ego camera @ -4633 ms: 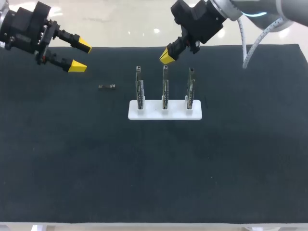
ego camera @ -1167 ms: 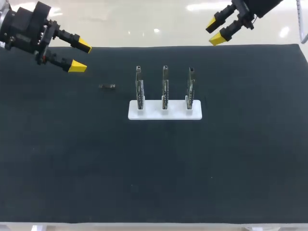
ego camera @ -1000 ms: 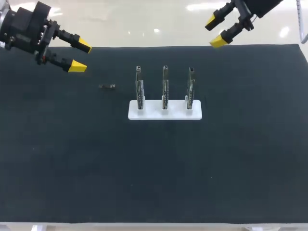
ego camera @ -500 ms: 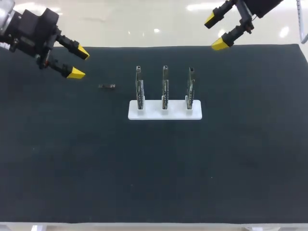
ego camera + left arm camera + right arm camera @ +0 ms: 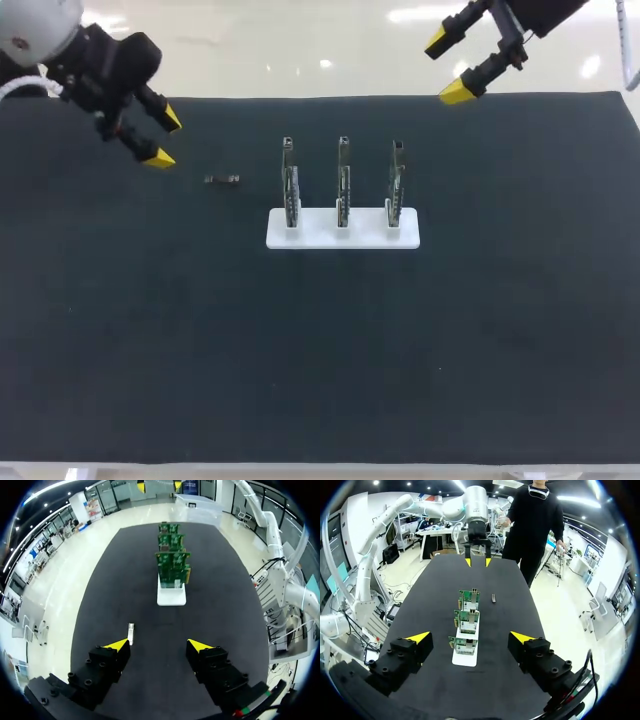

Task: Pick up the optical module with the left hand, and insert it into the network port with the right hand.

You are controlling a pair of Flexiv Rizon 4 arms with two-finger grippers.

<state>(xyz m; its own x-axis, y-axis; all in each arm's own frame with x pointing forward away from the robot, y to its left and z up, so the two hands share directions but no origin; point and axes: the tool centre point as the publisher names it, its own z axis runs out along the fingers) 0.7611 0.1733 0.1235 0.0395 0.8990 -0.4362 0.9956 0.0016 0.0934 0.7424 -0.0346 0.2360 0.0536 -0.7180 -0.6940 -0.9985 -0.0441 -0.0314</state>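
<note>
A small dark optical module (image 5: 222, 180) lies flat on the black mat, left of a white stand (image 5: 342, 239) holding three upright green port boards (image 5: 343, 180). My left gripper (image 5: 164, 138) hovers open at the far left, the module a short way to its right. In the left wrist view the module (image 5: 130, 629) lies just ahead of the gripper's (image 5: 158, 645) left fingertip, with the stand (image 5: 171, 597) farther ahead. My right gripper (image 5: 449, 67) is open over the table's far right edge. The right wrist view shows the stand (image 5: 465, 657) ahead of the gripper (image 5: 470, 637), and the module (image 5: 493, 598) beyond it.
The black mat (image 5: 320, 350) covers the whole table. Nothing else lies on it besides the stand and the module. My left arm's gripper (image 5: 476, 561) shows at the far end of the mat in the right wrist view.
My left gripper has turned and swung toward the module, its fingers now pointing down toward the mat. My right gripper's fingers have gone from closed to fully open.
</note>
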